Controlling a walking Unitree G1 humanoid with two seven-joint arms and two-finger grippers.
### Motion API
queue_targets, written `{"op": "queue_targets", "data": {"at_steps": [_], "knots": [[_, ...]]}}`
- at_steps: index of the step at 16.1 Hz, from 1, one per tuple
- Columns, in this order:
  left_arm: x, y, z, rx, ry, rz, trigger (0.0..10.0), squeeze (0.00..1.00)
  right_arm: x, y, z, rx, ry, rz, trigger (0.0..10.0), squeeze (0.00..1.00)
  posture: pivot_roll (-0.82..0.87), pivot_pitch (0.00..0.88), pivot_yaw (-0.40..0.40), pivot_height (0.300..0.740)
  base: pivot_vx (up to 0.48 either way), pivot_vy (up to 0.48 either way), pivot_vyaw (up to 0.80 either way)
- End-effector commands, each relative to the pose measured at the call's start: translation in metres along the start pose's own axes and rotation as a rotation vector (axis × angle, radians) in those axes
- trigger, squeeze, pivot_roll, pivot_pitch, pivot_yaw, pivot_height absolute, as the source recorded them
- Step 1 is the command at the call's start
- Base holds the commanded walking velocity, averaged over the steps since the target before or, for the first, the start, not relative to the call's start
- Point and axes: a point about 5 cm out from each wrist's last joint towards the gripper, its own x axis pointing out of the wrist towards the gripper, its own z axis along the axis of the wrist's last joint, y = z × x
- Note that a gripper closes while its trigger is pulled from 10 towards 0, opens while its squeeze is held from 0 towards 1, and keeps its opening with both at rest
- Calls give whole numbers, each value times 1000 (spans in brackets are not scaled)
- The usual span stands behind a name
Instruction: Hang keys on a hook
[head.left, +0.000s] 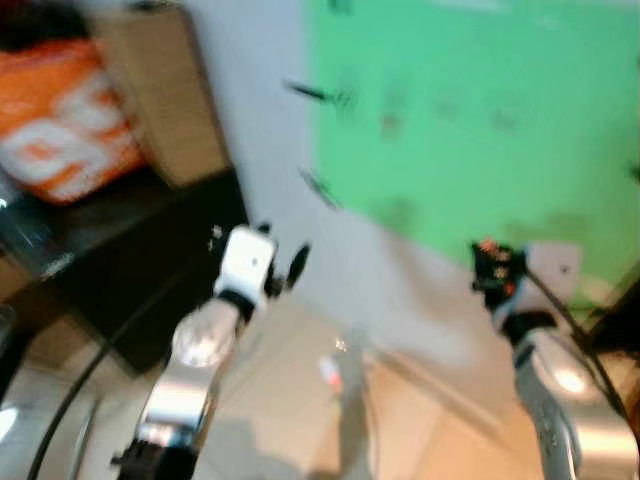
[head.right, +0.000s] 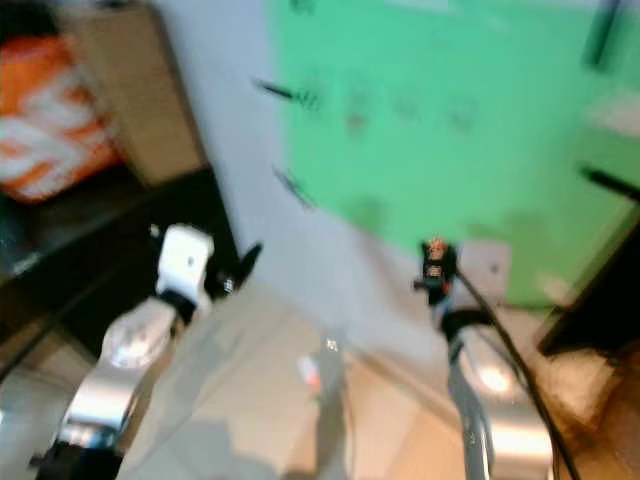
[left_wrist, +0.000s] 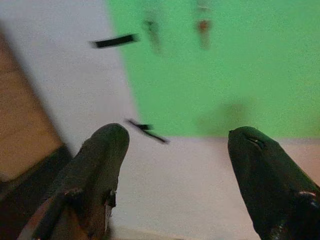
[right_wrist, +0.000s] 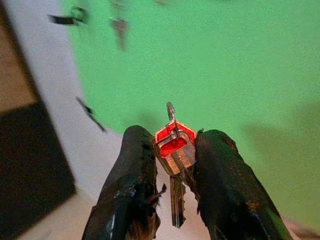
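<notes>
My right gripper (right_wrist: 172, 152) is shut on a bunch of keys (right_wrist: 173, 150) with a red head and a small metal ring sticking up. In the eye views the right gripper (head.left: 493, 268) is raised in front of a green panel (head.left: 480, 110) on the wall. Two strips of black tape lie on the white wall at the left edge of the green panel; they also show as dark bars. My left gripper (left_wrist: 175, 145) is open and empty, held up near the lower strip of tape. The views are blurred.
A dark shelf unit (head.left: 150, 250) stands at the left with an orange bag (head.left: 60, 120) and a brown cardboard box (head.left: 160, 90) on it. The floor (head.left: 330, 420) is pale tile. A dark object (head.right: 600, 300) stands at the far right.
</notes>
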Motion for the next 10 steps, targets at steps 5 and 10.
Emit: {"op": "queue_targets", "data": {"at_steps": [5, 10], "knots": [[-1, 6, 0, 8, 12, -13, 10000, 0, 1, 3, 3, -2, -14, 11, 10000, 0, -91, 0, 60, 740, 305, 0, 0], [0, 4, 0, 11, 13, -33, 10000, 0, 2, -1, 3, 5, -11, -12, 10000, 0, -90, 0, 62, 740, 322, 0, -160]]}}
